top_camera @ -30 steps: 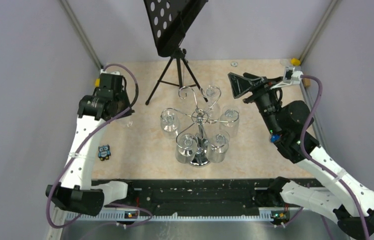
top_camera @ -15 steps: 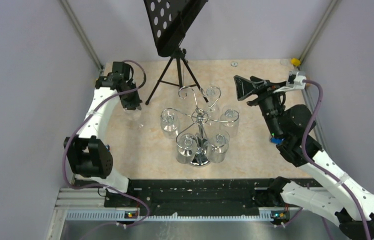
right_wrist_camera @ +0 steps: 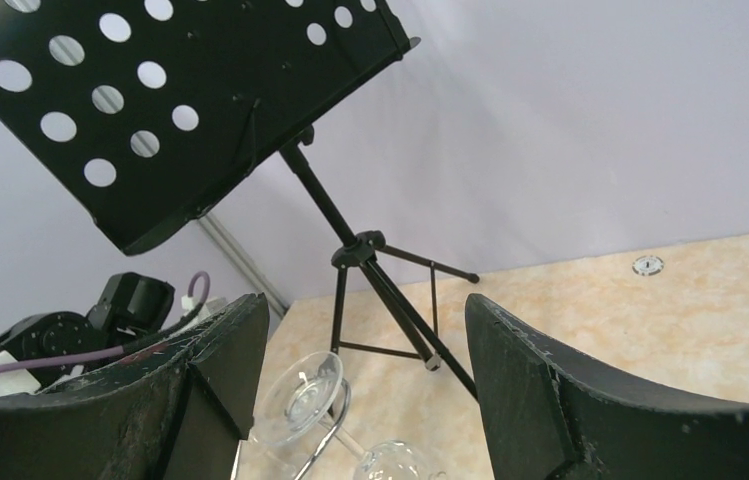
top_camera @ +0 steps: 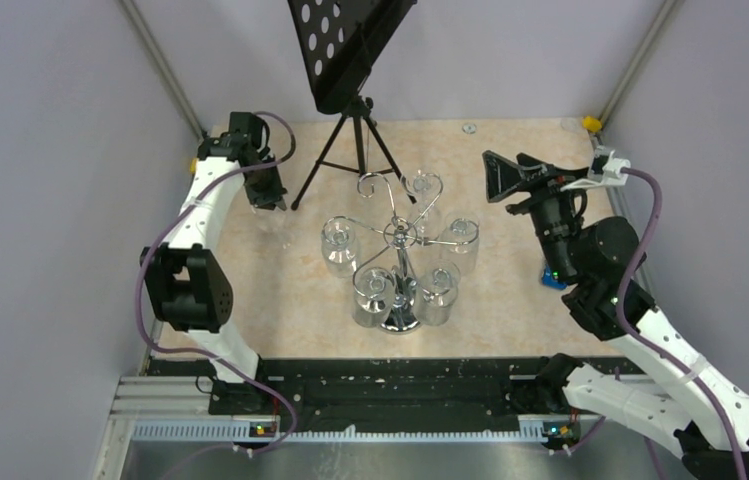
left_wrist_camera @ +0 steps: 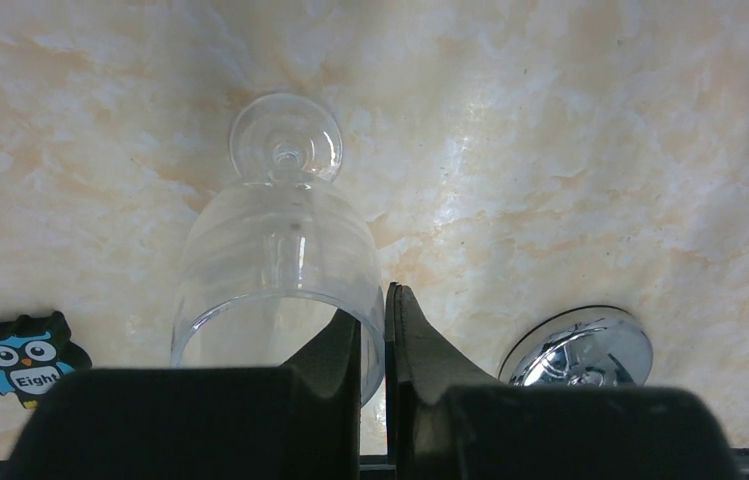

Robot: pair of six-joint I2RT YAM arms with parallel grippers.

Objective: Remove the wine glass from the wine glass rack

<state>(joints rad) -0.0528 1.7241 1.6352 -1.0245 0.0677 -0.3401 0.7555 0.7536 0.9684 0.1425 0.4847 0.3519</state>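
Left fingers (left_wrist_camera: 335, 360): closed on the rim of the wine glass (left_wrist_camera: 280, 270), one finger inside the bowl and the other outside, pressed against the wall.
Wine glass: off the wine glass rack (top_camera: 400, 238), at the far left of the table (top_camera: 510, 290), well apart from the rack; the mouth faces up toward the left wrist camera and the round foot points down at the marbled surface. I cannot tell whether the foot touches the table.
Right fingers (top_camera: 502, 175): spread wide with nothing between them, raised above the far right part of the table and aimed toward the music stand (top_camera: 345, 45).
Wine glass rack: upright in the middle of the table on its mirrored base, between the two arms; five other glasses (top_camera: 340, 240) hang from its curled arms around the central post.
Music stand: black perforated desk on a tripod at the far edge, behind the rack.
Owl-shaped block (left_wrist_camera: 25, 355): flat on the table, near the held glass, on its left in the left wrist view.
Left arm: reaches along the left wall, wrist bent down over the glass.
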